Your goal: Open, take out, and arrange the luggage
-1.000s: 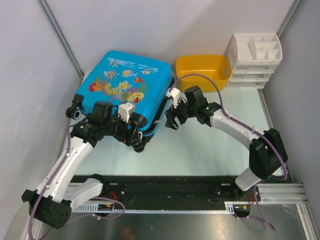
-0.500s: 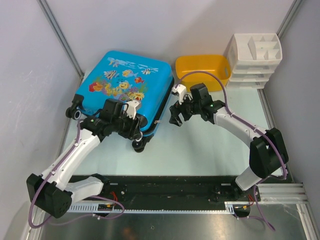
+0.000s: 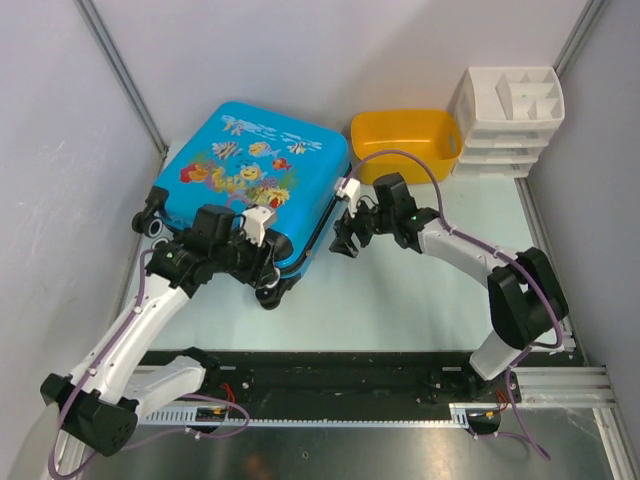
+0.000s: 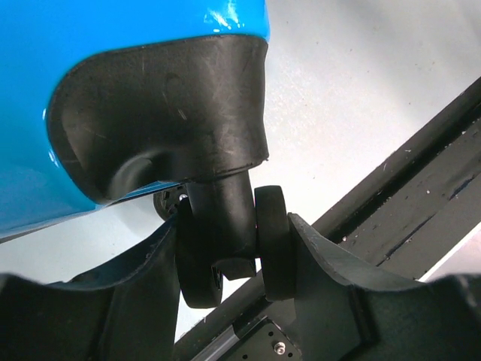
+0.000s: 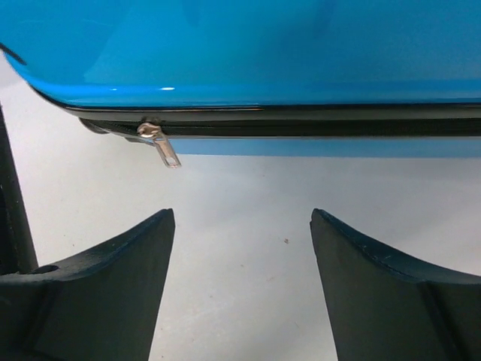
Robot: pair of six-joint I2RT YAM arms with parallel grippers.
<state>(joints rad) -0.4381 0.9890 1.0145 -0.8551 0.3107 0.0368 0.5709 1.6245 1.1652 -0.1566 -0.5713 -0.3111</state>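
Closed bright-blue fish-print luggage (image 3: 262, 160)

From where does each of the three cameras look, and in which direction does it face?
Top external: above and behind the bases, looking down at the luggage; both arms show.
Left wrist: on the left arm, facing a luggage wheel clasped by the left end effector.
Right wrist: on the right arm, facing the zipper pull; open right end effector shows.
Shared: every view shows the luggage's blue shell.
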